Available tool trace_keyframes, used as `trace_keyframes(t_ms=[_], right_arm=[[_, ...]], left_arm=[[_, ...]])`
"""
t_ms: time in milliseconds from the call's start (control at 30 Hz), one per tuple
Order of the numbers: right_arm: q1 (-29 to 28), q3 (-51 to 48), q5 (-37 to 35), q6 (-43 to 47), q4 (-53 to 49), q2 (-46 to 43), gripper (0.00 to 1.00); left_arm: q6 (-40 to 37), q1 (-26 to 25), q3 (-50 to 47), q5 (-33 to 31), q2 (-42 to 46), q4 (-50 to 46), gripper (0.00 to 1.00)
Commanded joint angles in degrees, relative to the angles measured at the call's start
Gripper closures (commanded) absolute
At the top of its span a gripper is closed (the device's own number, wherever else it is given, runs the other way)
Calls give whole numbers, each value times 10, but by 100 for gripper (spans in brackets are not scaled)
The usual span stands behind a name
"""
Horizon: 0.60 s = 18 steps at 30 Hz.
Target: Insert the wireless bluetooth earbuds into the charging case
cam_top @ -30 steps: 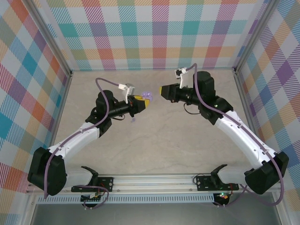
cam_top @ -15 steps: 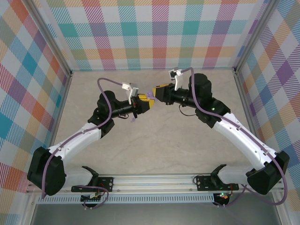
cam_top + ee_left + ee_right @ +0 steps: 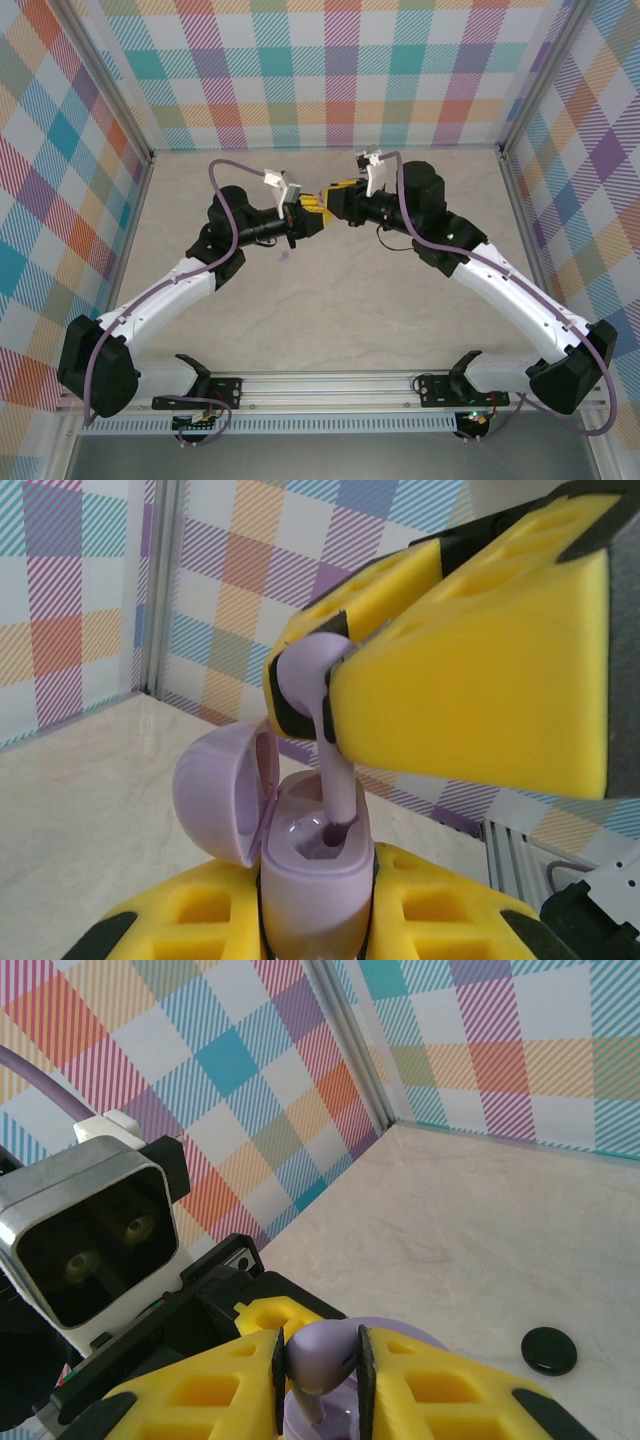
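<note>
My left gripper [image 3: 315,905] is shut on a lilac charging case [image 3: 312,875], held upright with its lid [image 3: 215,790] swung open to the left. My right gripper [image 3: 317,1370] is shut on the head of a lilac earbud [image 3: 322,1355], which hangs stem down over the case. In the left wrist view the earbud [image 3: 338,775] has its stem tip just inside the case's right socket. In the top view the two grippers meet above the back middle of the table, the left gripper [image 3: 308,217] just below the right gripper [image 3: 328,195].
A small lilac piece [image 3: 285,256] lies on the table under the left arm. A black round puck [image 3: 549,1350] sits on the table beyond the grippers. Plaid walls close in the back and both sides.
The right gripper has travelled left with the earbud to meet the left gripper. The left gripper has risen slightly toward it with the open case.
</note>
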State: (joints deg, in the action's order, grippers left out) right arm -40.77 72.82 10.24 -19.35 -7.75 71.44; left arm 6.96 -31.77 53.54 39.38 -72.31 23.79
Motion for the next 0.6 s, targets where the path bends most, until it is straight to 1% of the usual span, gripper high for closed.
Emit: trace_keyframes(t_ms=[0, 367, 567], right_arm=[[-5, 12, -16, 16, 15, -13, 74], [-6, 12, -20, 22, 5, -13, 73], [-7, 13, -22, 24, 1, -10, 73]], left_arm=[[-13, -7, 23, -2, 12, 3, 91], [0, -7, 25, -24, 15, 0, 90], [8, -7, 25, -23, 18, 6, 91]])
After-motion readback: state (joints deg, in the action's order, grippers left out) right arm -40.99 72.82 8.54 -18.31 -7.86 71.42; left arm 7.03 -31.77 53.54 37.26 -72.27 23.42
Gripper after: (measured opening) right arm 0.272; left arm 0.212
